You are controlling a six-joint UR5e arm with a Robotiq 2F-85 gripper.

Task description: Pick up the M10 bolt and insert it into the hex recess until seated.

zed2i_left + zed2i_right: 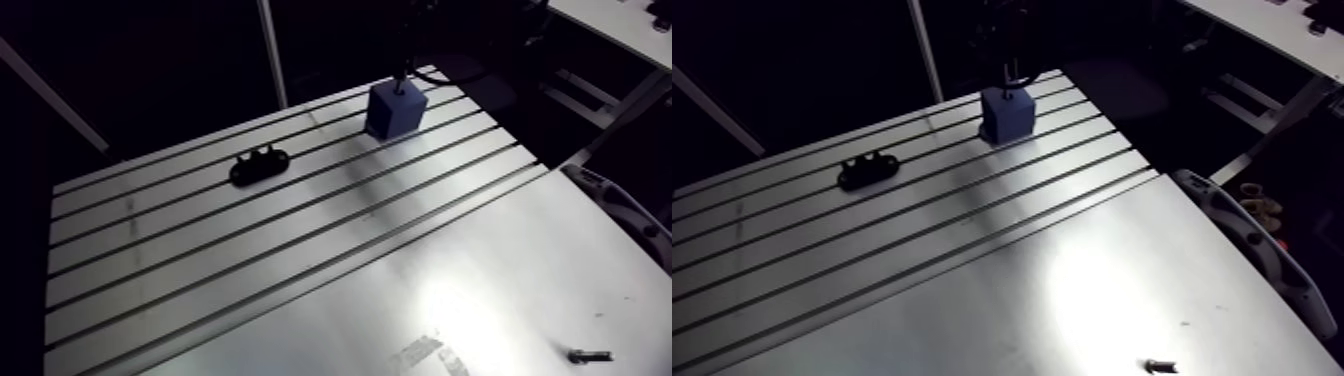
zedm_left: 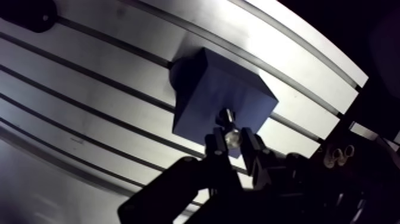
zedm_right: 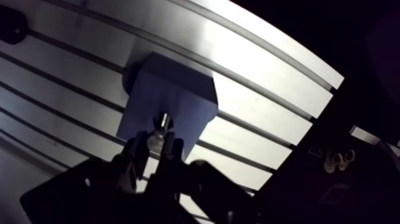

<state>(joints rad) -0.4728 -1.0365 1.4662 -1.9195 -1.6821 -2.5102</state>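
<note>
At the far end of the slotted aluminium counter (image 1: 480,260) stands a blue block (image 1: 396,110), with a black bracket-like part (image 1: 259,165) lying well apart from it across the slots. Over the block, the gripper (image 2: 231,137) has its fingers (image 2: 213,146) clamped on the M10 bolt (image 2: 228,127), head pinched between them, shank pointing down at the block's top face; contact and depth unclear. Near the counter's front edge lies a small dark screw (image 1: 590,355), alone.

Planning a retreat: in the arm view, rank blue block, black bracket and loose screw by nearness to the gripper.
1. blue block, directly under the gripper and its bolt.
2. black bracket, farther along the slots.
3. loose screw, on the unslotted plate.
</note>
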